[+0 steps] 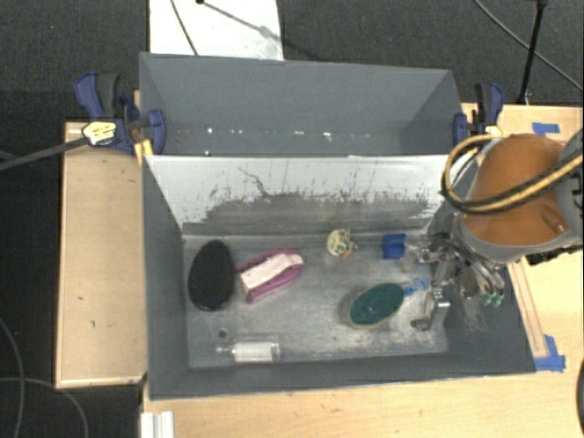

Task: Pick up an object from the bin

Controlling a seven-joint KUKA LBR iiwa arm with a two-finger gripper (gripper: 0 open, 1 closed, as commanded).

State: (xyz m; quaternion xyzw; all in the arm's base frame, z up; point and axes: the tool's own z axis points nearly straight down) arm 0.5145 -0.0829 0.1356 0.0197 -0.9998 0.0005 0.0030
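The gripper [431, 292] is seen low inside the grey bin [301, 108], at its right end, with the orange wrist cover [516, 194] above the right rim. Whether it is spread or pressed together cannot be told from this view, and no thing can be made out in its grasp.

A flat green oval thing [375, 305] lies on the bin floor just beside the gripper, on its left. It is the nearest thing and is judged the likeliest one to be picked, though no grasp on it is shown. A small blue block [393, 245] is found near the back wall, a little further off. Beside it a small pale yellowish ball [339, 243] is seen.

The other things are spread well apart toward the left. A pink and white piece [271, 275] lies near the middle, a black oval pad [211, 275] lies just beside it, and a clear tube [248, 349] lies at the front wall.

The task is judged to be at an early stage. The bin has been entered and the gripper brought down among the things, but every thing named rests on the floor and nothing is raised. A thing is yet to be closed upon, lifted, and carried clear of the bin walls.
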